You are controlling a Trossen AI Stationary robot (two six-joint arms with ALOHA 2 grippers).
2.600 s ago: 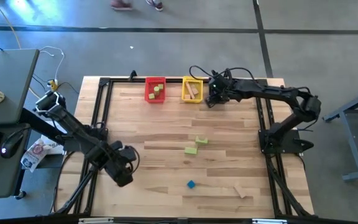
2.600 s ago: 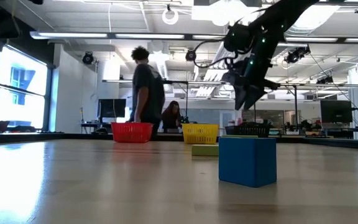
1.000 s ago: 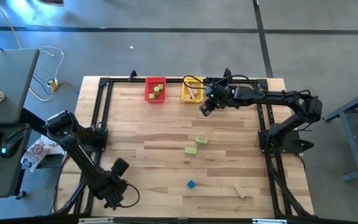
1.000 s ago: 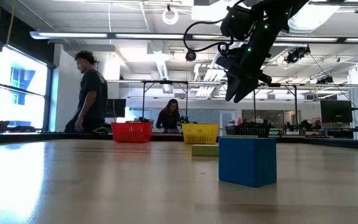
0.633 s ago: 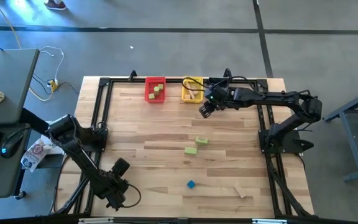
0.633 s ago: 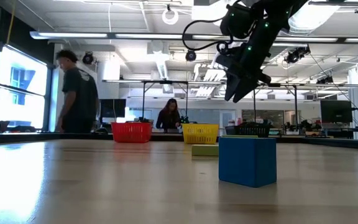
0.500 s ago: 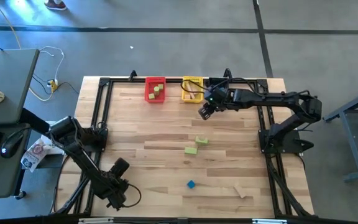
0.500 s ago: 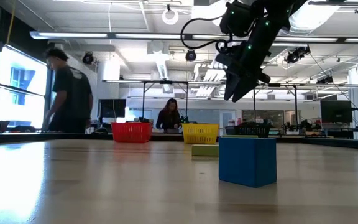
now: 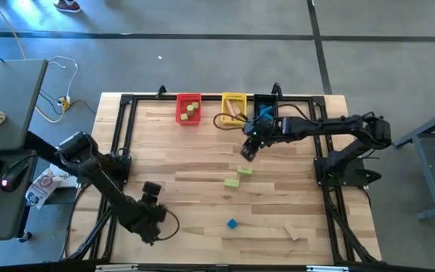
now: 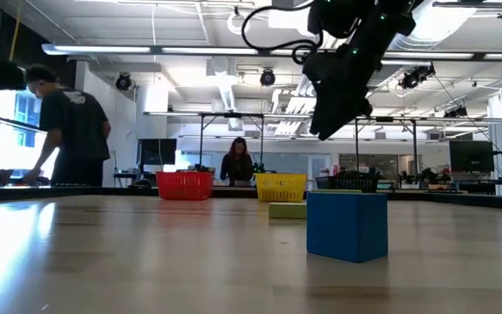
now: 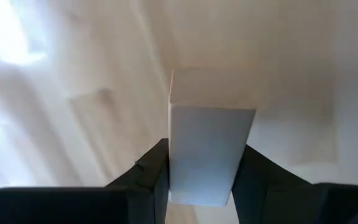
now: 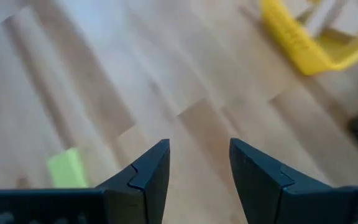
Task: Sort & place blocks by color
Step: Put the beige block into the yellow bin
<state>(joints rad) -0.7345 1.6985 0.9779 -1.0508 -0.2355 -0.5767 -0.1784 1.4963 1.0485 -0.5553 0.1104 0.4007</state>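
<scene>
Your left pincer (image 11: 201,180) is clamping what seems a tan block (image 11: 207,140); your right pincer (image 12: 199,163) is hovering open, a green block (image 12: 67,169) beside it.

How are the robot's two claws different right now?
The left gripper is shut on a tan block; the right gripper is open and holds nothing. The left gripper sits near the table's front left edge; the right gripper hangs near the yellow bin, above the green blocks. Both have two dark fingers.
</scene>
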